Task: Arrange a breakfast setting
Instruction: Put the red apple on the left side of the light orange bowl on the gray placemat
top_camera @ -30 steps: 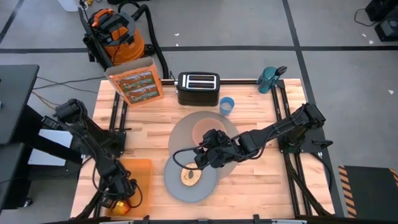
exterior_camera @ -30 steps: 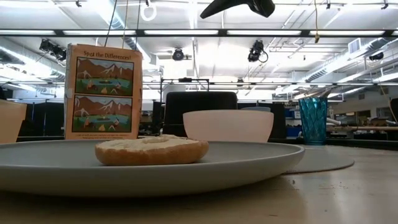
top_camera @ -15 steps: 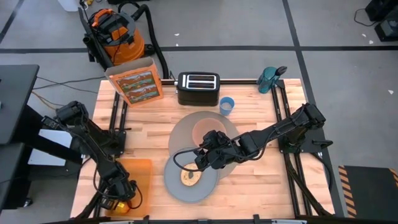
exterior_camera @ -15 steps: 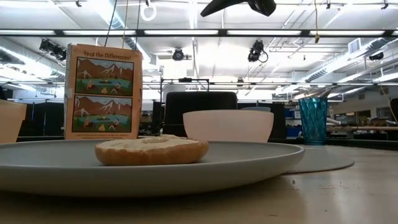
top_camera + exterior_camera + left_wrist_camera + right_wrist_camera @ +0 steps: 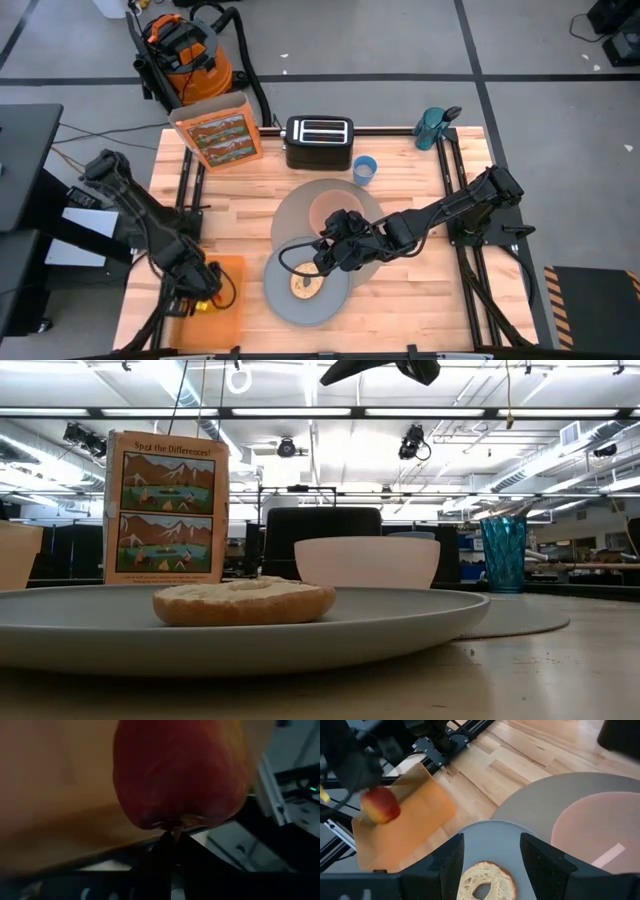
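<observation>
A red apple (image 5: 180, 770) hangs over the orange tray (image 5: 415, 827) at the table's near left, with my left gripper (image 5: 172, 844) shut on it. In the high view this gripper (image 5: 198, 293) is over the tray's middle. A bagel (image 5: 305, 285) lies on the grey plate (image 5: 283, 305), which overlaps the taupe mat (image 5: 298, 205). The pink bowl (image 5: 335, 210) stands on the mat, and the blue cup (image 5: 365, 168) stands behind it. My right gripper (image 5: 492, 865) hovers open above the plate, high over the bagel (image 5: 485, 881) and toward the bowl. My left gripper pinches the apple's stem (image 5: 173, 827) between its two fingertips, which meet at the stem end. The right wrist view shows the apple (image 5: 380, 806) hanging below the gripper, lifted clear of the tray.
A toaster (image 5: 319, 140) and a picture box (image 5: 218, 135) stand along the far edge. A teal bottle (image 5: 433, 125) is at the far right corner. Bare wood lies to the right of the mat and the plate.
My left gripper has moved up and toward the table's far edge from the near left corner. The apple has gone with it and now hangs clear above the orange tray. My right gripper has kept still.
</observation>
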Action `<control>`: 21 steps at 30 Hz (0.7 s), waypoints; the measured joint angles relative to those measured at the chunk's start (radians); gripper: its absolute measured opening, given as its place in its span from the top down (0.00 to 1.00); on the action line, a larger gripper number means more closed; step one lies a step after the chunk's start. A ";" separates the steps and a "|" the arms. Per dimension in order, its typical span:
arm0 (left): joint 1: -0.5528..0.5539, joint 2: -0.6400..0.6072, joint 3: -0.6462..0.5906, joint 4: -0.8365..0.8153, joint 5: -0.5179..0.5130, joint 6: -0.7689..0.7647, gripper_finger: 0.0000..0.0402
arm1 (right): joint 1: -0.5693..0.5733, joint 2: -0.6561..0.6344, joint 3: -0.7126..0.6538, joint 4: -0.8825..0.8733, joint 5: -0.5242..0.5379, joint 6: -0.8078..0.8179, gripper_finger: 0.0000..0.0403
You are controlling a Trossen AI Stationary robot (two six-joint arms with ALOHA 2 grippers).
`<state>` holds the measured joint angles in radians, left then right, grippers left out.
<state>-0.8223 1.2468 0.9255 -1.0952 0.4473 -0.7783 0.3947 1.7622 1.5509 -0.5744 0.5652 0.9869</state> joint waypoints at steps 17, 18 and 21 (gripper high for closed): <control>0.711 0.156 0.410 -0.474 -0.233 0.456 0.95 | -0.032 -0.102 0.000 0.035 -0.007 -0.329 0.50; 0.748 0.190 0.416 -0.477 -0.234 0.484 0.95 | -0.032 -0.115 0.000 0.031 -0.007 -0.339 0.50; 0.831 0.308 0.433 -0.476 -0.248 0.557 0.95 | -0.033 -0.151 0.000 0.025 -0.006 -0.367 0.50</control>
<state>0.0084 1.5548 1.3581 -1.5711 0.1990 -0.2216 0.3618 1.6113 1.5505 -0.5491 0.5588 0.6197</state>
